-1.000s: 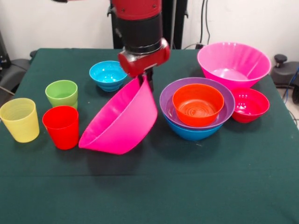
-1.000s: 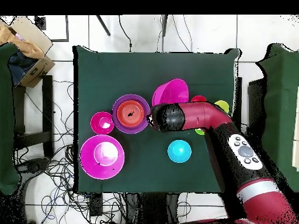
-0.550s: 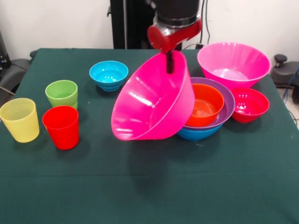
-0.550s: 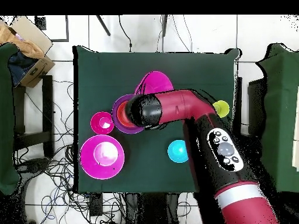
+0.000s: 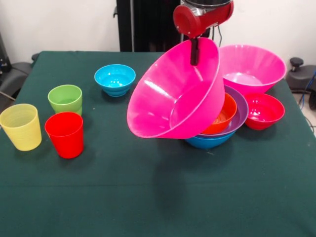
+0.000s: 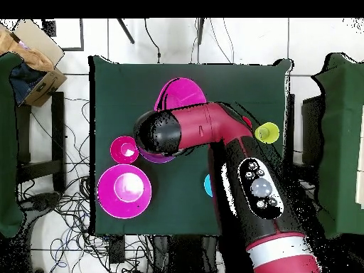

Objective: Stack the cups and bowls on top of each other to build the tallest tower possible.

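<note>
You have the jaws clamped on the rim of the big pink bowl (image 5: 177,96), which hangs tilted below them over the stack (image 5: 231,121); level it, then lower.

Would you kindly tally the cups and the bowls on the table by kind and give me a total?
Cups: 3, yellow, red, light green.
Bowls: 7, held pink, second pink, purple, blue, orange, crimson, cyan.
Total: 10.
</note>
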Controlling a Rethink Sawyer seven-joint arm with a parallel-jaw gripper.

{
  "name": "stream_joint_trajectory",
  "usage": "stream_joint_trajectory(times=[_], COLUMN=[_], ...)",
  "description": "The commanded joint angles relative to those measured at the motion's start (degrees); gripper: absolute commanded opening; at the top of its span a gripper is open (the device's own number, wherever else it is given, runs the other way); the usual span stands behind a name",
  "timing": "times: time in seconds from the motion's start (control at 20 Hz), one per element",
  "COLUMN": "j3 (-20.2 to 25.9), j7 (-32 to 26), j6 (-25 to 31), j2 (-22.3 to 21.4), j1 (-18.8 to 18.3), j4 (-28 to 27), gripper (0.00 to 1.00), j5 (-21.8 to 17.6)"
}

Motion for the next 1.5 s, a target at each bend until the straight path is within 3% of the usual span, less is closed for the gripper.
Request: stream_joint_trajectory(times=[0.05, 0.65, 1.2, 1.5], j3=[-4.35, -6.28, -8.75, -9.19], j7=[9.87, 10.57, 14.53, 14.55], j6=[1.2, 0.35, -2.32, -1.92], j2=[0.82, -0.08, -2.87, -1.78], j1=[1.52, 3.49, 6.56, 7.29], j4=[-0.73, 0.42, 5.71, 4.36], gripper=[0.0, 0.0, 0.0, 0.0], j5=[-0.4, 0.71, 3.91, 3.87])
